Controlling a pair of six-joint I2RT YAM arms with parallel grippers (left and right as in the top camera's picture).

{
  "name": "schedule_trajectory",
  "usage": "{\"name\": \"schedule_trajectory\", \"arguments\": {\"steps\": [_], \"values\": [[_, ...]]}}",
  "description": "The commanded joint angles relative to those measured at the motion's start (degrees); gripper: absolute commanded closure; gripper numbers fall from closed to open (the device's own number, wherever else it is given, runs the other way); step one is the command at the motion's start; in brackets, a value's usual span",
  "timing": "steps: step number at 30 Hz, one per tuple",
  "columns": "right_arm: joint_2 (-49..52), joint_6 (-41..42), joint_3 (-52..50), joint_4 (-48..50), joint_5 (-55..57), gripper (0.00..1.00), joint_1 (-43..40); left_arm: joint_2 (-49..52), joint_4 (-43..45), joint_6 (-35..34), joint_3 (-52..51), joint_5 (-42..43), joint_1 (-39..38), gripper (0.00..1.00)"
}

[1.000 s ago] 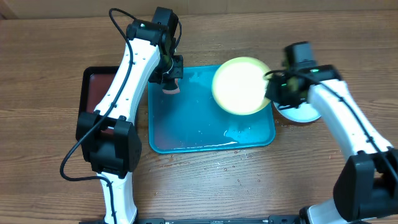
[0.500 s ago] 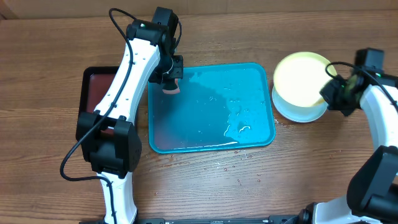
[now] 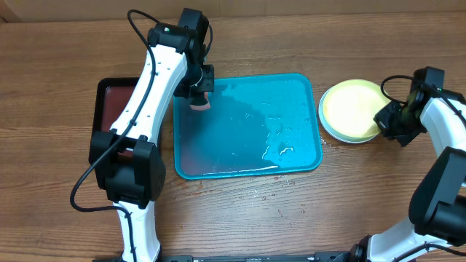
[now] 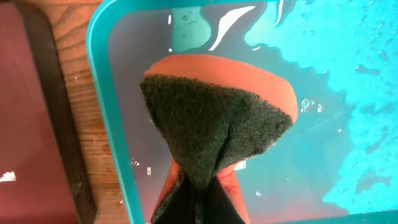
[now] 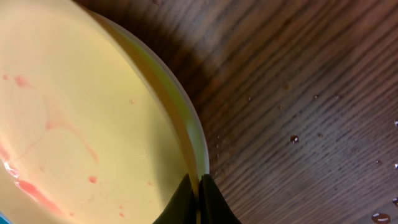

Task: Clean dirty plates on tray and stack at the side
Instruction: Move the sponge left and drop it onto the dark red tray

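The yellow-green rimmed plate lies right of the tray, on top of another plate whose pale rim shows beneath it. My right gripper is shut on the plate's right rim. In the right wrist view the plate carries faint red smears, and the right gripper pinches its edge. My left gripper hangs over the tray's upper left corner, shut on an orange sponge with a dark green scrub face. The tray holds no plate.
A thin film of water and drops lies in the tray. A smaller black tray with a dark red inside stands left of it, partly under the left arm. Water drops dot the wood in front.
My right gripper carried the yellow-green plate from above the tray's right part to the right and lowered it onto the plate beside the tray. The left arm stayed still.
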Motion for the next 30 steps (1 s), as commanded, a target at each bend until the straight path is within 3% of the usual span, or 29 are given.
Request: {"name": "schedule_trajectory", "arguments": {"steps": [1,6,14,20,30], "values": [[0.17,-2.03,-0.28,-0.17,-0.87,0.80,0.09,-1.38,-0.98,1.05,1.29,0.66,2.43,0.96],[0.15,-6.45,-0.20,-1.40,-6.88,0.59,0.09,-3.34,-3.43,1.14,1.90,0.59,5.53,0.96],[-2.14,-9.60,5.16,-7.26,-11.02,0.54,0.74,-9.07,-7.19,8.94,1.90,0.57,11.72,0.96],[-9.79,-11.21,7.02,-8.28,-11.04,0.32,3.85,-9.31,-9.31,16.46,0.44,-0.04,16.79,0.96],[-12.07,-13.53,6.84,-9.97,-10.99,0.31,13.64,-9.29,4.76,17.73,-13.97,-6.75,22.82,0.96]]}}
